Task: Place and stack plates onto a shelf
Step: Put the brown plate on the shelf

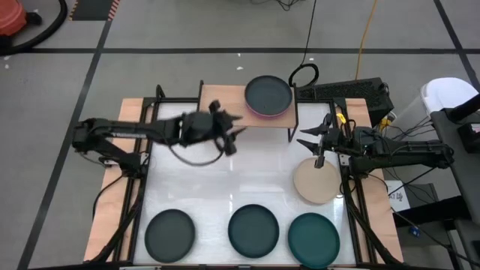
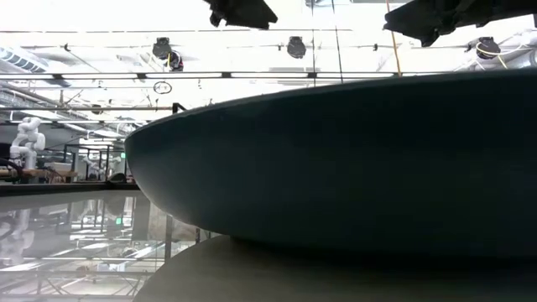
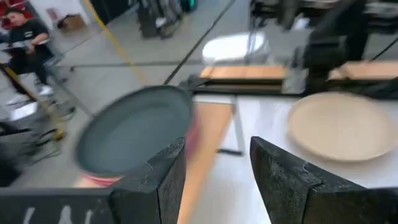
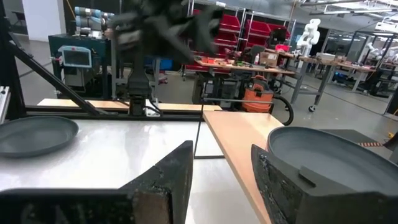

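Note:
The shelf (image 1: 225, 105), a light-wood board on black legs, stands at the table's far middle. On its right half a dark grey plate (image 1: 268, 94) lies on a magenta plate (image 1: 259, 112); the left wrist view shows this stack (image 3: 134, 127). A beige plate (image 1: 317, 181) rests flat on the table at the right. Three dark plates lie along the near edge: dark grey (image 1: 170, 231), dark teal (image 1: 253, 229), teal (image 1: 313, 236). My left gripper (image 1: 237, 127) hovers open and empty beside the shelf's near edge. My right gripper (image 1: 306, 139) is open and empty, between the shelf and the beige plate.
The low view is filled by a dark teal plate (image 2: 336, 168) close to the camera. Black frame rails (image 1: 135, 202) run along the table's left and right sides. Cables and a black box (image 1: 352, 94) lie behind the shelf. A person (image 3: 25, 37) sits beyond the table.

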Motion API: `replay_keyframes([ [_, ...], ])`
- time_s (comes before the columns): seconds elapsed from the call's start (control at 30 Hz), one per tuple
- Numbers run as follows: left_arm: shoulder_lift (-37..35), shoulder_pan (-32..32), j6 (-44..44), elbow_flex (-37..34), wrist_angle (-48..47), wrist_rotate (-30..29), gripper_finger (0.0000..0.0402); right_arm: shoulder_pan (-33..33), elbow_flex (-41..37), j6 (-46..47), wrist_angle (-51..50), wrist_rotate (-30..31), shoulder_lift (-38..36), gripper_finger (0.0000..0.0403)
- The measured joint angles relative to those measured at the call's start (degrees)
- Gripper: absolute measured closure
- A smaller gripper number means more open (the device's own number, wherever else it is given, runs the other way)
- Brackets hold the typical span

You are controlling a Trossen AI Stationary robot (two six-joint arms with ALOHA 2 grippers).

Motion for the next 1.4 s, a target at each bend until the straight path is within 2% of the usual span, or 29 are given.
replay_keyframes([
  [0.17,-4.6,-5.3,-4.7,-17.3,21.0,-0.8,0.0218,0.0,0.0,0.0,0.1,0.1,0.8,0.0259],
  [0.3,-4.9,-8.9,-6.0,-24.7,28.7,-3.7,0.0218,0.0,0.0,0.0,0.2,0.1,2.4,0.0259],
  [0.53,-5.0,-10.6,-2.7,-26.5,32.2,-5.9,0.0218,0.0,0.0,1.3,2.0,-0.5,9.0,0.0259],
  [0.7,-6.2,-10.6,0.5,-26.5,32.5,-7.6,0.0218,0.0,2.3,3.0,0.5,-7.2,14.1,0.0259],
  [0.83,-13.0,-12.3,0.1,-26.6,25.2,-13.9,0.0218,0.0,7.2,5.0,-10.9,-7.9,16.8,0.0259],
  [0.93,-18.7,-14.5,0.1,-29.0,26.8,-15.8,0.0218,0.0,10.3,7.1,-20.2,-8.0,18.4,0.0259],
  [1.07,-23.8,-15.9,0.2,-37.0,33.5,-18.5,0.0218,0.2,11.9,10.6,-27.8,-10.2,21.1,0.0259],
  [1.23,-29.0,-15.4,0.2,-46.2,47.1,-21.1,0.0218,2.9,12.0,20.1,-32.4,-10.5,26.6,0.0259],
  [1.4,-31.1,-15.4,0.3,-49.6,52.5,-21.3,0.0218,6.8,12.0,32.0,-33.8,-9.1,33.6,0.0259],
])
